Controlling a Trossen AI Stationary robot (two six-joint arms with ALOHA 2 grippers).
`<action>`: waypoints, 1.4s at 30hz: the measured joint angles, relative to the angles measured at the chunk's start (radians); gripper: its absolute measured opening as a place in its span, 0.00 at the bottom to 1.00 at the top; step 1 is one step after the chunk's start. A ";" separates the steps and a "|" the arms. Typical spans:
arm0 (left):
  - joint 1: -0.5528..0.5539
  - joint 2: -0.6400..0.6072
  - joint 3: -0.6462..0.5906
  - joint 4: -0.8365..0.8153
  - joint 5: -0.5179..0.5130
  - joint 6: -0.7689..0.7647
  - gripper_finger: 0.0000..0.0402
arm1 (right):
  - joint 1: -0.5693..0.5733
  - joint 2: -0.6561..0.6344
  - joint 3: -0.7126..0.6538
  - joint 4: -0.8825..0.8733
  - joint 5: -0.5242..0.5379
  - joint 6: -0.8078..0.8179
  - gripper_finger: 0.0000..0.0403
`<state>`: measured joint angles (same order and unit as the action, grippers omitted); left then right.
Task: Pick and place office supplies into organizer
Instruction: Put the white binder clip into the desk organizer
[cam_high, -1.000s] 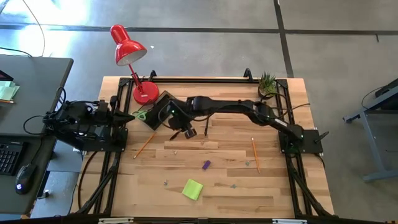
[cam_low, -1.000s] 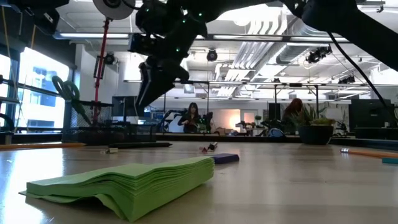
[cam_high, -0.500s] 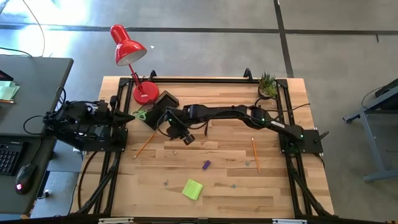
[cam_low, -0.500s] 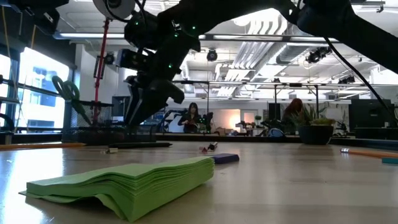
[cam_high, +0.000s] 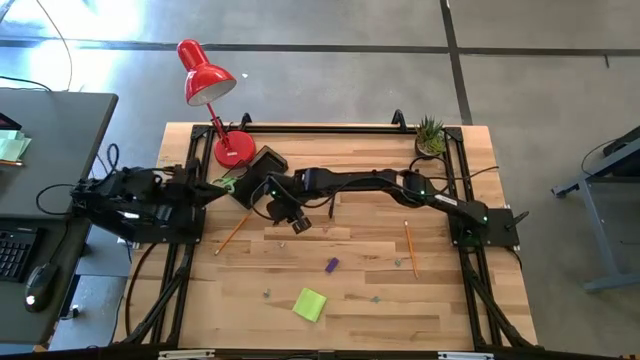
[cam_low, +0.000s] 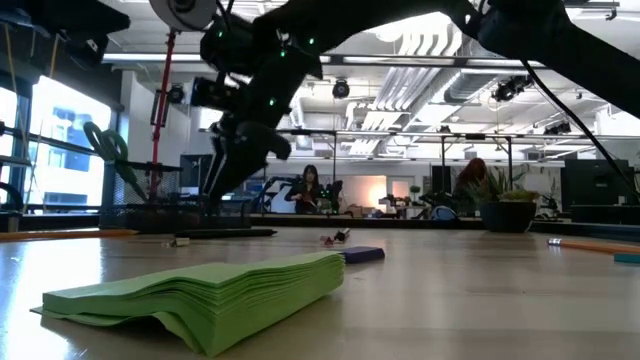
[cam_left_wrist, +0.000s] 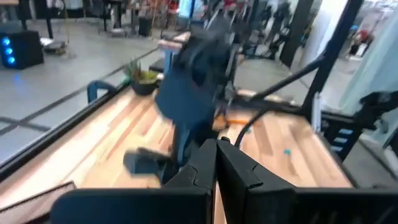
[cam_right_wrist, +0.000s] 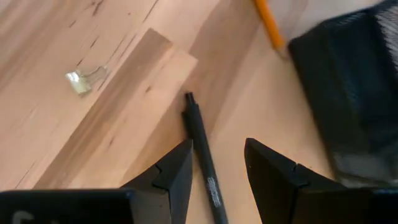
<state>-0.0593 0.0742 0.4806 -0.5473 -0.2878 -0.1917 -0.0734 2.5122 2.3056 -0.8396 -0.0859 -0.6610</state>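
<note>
Office supplies lay scattered across the pale wooden bench (cam_high: 440, 310) as the right hand (cam_right_wrist: 214, 163) hung over a slim black pen (cam_right_wrist: 204, 160), its two dark fingers (cam_right_wrist: 171, 171) spread partway with the pen lying between them and nothing yet held. In the wrist view a small metal binder clip (cam_right_wrist: 84, 79) lay at the upper left of the frame, the tip of an orange pencil (cam_right_wrist: 269, 23) at the top, and the black mesh organizer tray (cam_right_wrist: 348, 93) filled the right side, close to the pen.

From above, the right arm stretched across to left of centre, its hand (cam_high: 290, 215) just below the organizer tray (cam_high: 262, 172), which sat in the upper left of the bench beside the round base of the red desk lamp (cam_high: 233, 148). Green-handled scissors (cam_high: 227, 183) lay at the tray's left corner. A lime-green sticky-note pad (cam_high: 309, 304) and a small purple piece (cam_high: 331, 265) lay lower in the frame, and a second orange pencil (cam_high: 410, 248) to the right.

The left hand (cam_left_wrist: 217, 163) moved, closed and empty, at the bench's left edge.

The step in hand looked to be the pick-up of the pen. The next move would call for a short descent, a firm pinch across the barrel, then a lift and a brief carry to a tray compartment.
</note>
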 joint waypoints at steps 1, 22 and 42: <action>0.000 0.017 0.000 0.017 0.000 -0.002 0.00 | 0.000 -0.009 0.008 -0.024 0.006 0.009 0.34; 0.000 0.607 0.084 -0.017 0.121 -0.025 0.00 | -0.002 -0.118 -0.004 -0.610 0.140 0.326 0.34; -0.165 0.869 0.085 0.085 0.216 0.038 0.00 | 0.106 -0.326 -0.005 -0.732 0.260 0.567 0.34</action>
<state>-0.2243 0.9433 0.5652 -0.4626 -0.0715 -0.1535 0.0328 2.1858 2.3005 -1.5719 0.1742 -0.0944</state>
